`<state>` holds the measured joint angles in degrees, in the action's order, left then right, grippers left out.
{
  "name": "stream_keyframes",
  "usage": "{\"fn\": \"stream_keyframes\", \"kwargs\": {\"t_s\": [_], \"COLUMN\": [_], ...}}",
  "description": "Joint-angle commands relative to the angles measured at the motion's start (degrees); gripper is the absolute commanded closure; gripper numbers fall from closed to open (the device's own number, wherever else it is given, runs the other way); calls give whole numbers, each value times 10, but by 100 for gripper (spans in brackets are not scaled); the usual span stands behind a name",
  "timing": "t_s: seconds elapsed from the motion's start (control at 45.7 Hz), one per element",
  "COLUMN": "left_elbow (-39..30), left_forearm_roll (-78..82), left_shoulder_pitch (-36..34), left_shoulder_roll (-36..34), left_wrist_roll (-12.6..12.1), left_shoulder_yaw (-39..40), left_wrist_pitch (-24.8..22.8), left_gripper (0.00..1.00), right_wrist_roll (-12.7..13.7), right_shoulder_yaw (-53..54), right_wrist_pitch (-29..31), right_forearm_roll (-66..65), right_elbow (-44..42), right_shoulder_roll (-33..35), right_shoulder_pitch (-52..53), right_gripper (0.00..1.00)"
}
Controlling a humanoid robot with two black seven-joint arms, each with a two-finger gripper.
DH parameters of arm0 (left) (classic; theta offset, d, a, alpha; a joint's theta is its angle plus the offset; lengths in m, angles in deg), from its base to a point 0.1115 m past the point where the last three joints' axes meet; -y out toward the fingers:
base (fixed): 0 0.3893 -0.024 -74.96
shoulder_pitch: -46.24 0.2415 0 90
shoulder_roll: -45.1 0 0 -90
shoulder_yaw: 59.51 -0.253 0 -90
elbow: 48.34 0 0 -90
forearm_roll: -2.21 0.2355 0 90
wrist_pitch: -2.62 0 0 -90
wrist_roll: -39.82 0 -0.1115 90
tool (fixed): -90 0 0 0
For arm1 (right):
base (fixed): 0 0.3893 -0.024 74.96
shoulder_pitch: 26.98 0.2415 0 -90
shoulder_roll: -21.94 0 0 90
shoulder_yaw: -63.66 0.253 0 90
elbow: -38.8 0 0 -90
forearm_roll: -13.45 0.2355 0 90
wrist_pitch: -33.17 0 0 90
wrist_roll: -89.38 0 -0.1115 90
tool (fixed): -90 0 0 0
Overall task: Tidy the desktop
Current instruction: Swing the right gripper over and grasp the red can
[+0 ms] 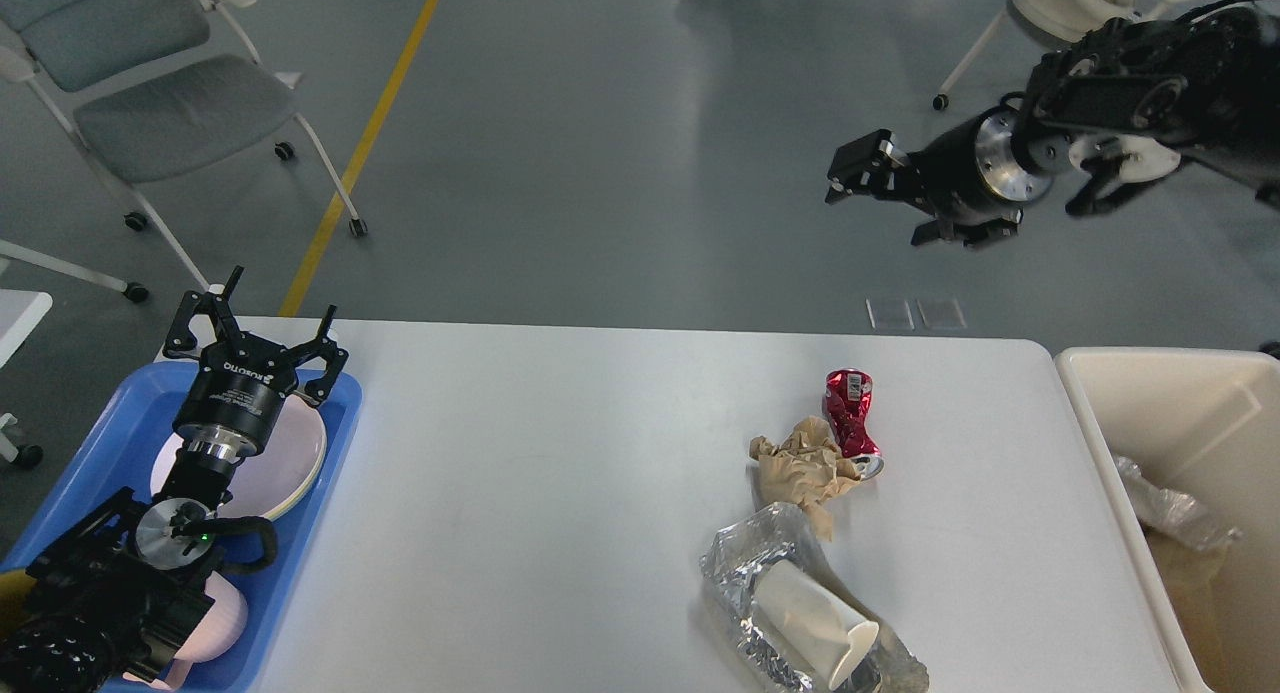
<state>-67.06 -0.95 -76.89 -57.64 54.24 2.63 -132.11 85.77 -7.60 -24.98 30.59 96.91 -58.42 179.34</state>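
The white-grey desktop (560, 473) fills the lower middle of the head view. On its right half lie a crushed red can (850, 418), a crumpled brown paper (800, 468) touching the can, and a white paper cup (815, 628) on its side on crinkled silver foil (740, 563). My left gripper (268, 318) is open and empty, above the far end of the blue tray (110, 423). My right gripper (850, 173) is raised high beyond the desk's far edge, over the floor; it is dark and its fingers are open.
The blue tray at the left holds a white plate (300, 463) and a pink bowl (228, 621). A cream bin (1180, 413) stands at the desk's right end, with clear plastic (1165, 503) inside. Wheeled chairs (170, 113) stand on the floor at the far left.
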Motion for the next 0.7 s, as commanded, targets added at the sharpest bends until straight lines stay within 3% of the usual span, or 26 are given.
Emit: {"fn": "stream_keyframes", "kwargs": {"t_s": [0.0,0.11,0.263,0.679], "left_elbow": [0,0,0,0], "left_forearm_roll": [0,0,0,0], "left_shoulder_pitch": [0,0,0,0], "left_shoulder_roll": [0,0,0,0], "left_wrist_roll": [0,0,0,0], "left_shoulder_yaw": [0,0,0,0], "left_wrist_pitch": [0,0,0,0], "left_gripper": [4,4,4,4], "right_wrist_roll": [0,0,0,2], "right_shoulder_yaw": [0,-2,-7,-29], "right_wrist_pitch": [94,134,104,-247], "right_forearm_roll": [1,1,-1,-48], "right_elbow": [28,36,28,10], "right_shoulder_roll": [-44,-54,-56,-54], "right_shoulder_pitch": [93,134,89,-222], "right_gripper": [0,0,0,0]}}
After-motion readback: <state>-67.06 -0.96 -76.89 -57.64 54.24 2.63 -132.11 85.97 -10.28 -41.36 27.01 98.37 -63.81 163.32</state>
